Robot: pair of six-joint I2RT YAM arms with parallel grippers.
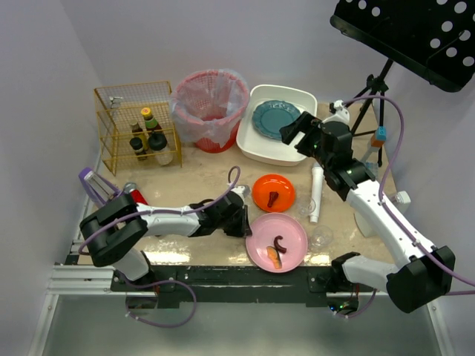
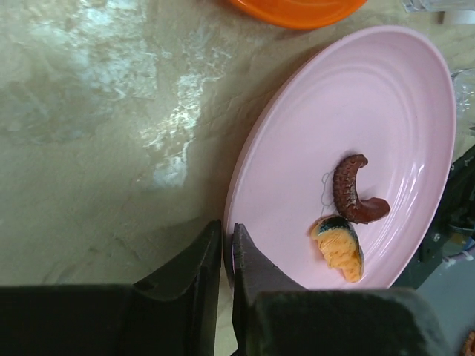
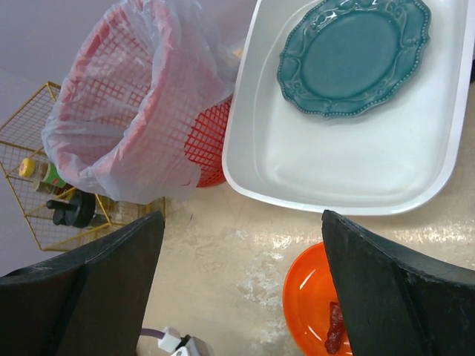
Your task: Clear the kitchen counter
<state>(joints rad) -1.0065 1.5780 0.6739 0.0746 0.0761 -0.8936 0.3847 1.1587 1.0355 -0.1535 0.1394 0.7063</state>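
The kitchen counter [image 1: 200,178] lay beneath both of your arms, its black rail along the near edge. At its far left corner stood a yellow wire basket [image 1: 107,130] holding several bottles [image 1: 152,137].

Your left gripper [image 2: 226,226] lay low over the counter. Its jaws were drawn almost together, and the left rim of the pink plate [image 2: 386,111] was pinched between the fingers [image 2: 200,259]. The plate rested flat near the counter's front edge. It carried a curved brown sausage piece [image 2: 352,193] and, just beside it, an orange-yellow morsel [image 2: 340,248].

A red mesh bin [image 1: 211,141] with a clear plastic liner stood at the back, to the right of the wire basket. A white tub [image 1: 256,152] sat just beside the bin, with a teal plate [image 1: 274,119] lying in it. An orange plate [image 1: 263,185] with one dark scrap [image 1: 273,198] on it sat between the tub and the pink plate.

Your right gripper [image 3: 241,297] hung above the counter in front of the tub. Its jaws were spread wide and held nothing. A white cylinder [image 1: 316,193] lay on the counter to the right of the orange plate.
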